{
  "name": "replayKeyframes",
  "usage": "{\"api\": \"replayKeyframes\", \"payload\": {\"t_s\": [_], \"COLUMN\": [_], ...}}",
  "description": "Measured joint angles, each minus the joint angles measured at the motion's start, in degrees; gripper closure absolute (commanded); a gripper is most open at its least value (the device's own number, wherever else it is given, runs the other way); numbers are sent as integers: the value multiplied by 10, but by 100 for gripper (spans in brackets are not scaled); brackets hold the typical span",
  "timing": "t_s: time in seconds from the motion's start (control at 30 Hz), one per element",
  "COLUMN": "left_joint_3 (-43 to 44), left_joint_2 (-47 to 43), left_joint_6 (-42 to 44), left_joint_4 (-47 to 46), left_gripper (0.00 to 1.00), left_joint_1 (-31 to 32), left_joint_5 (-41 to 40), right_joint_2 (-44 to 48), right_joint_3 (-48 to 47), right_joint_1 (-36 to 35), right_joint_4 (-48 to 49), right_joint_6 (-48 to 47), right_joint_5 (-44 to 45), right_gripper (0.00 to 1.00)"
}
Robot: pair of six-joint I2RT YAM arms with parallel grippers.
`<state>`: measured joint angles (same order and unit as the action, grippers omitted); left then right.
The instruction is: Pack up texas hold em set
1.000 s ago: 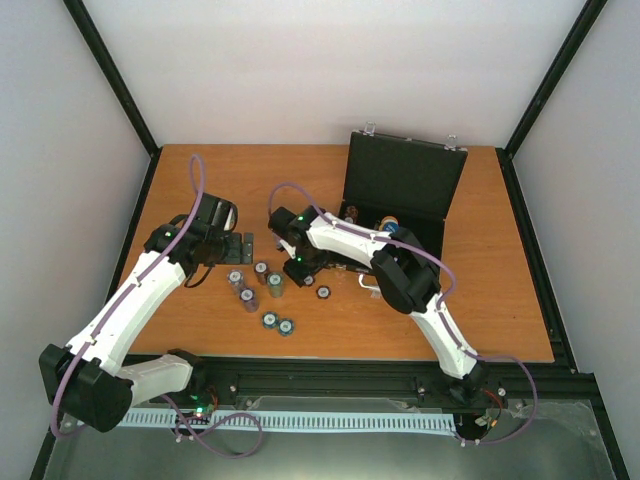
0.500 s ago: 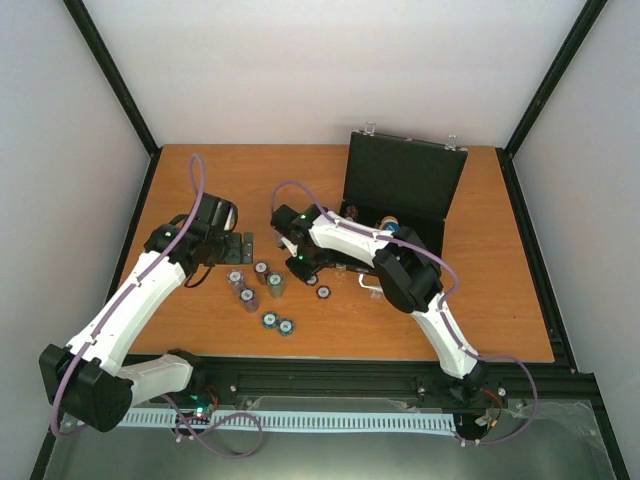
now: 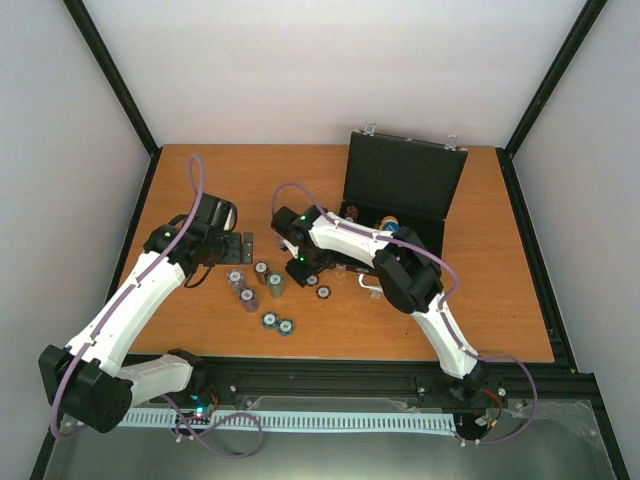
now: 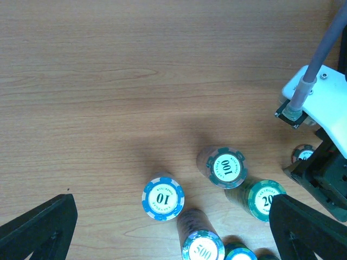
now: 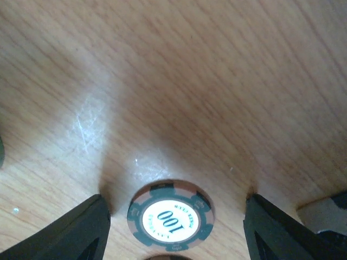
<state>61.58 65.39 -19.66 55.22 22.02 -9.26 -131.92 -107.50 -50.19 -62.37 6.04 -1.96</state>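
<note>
My right gripper [image 5: 176, 207] stood open astride a lone chip [image 5: 171, 218] lying flat on the table [image 3: 480, 300]. My left gripper [image 4: 171, 205] hung wide open above the chip stacks [image 4: 225, 168]. The case [image 3: 400, 185] stood open further back.

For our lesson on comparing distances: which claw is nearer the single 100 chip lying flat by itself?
Right. The right claw straddles the chip, open around it. The left claw hovers open over the chip stacks, farther to the left.
</note>
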Motion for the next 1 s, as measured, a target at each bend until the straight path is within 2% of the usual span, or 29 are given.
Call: {"api": "replayKeyframes", "payload": {"t_s": [0.43,0.77,1.0], "left_joint_3": [0,0,0], "left_joint_2": [-2,-2,-2], "left_joint_6": [0,0,0], "left_joint_4": [-2,-3,-4], "left_gripper": [0,0,0], "left_joint_1": [0,0,0], "left_joint_5": [0,0,0], "right_joint_2": [24,23,16], "right_joint_3": [42,41,29], "right_joint_1": [-3,-3,-3], "right_joint_4": [6,5,0], "right_joint_6": [6,7,8], "right_joint_5": [-2,-2,-5], "right_gripper": [38,53,58]}}
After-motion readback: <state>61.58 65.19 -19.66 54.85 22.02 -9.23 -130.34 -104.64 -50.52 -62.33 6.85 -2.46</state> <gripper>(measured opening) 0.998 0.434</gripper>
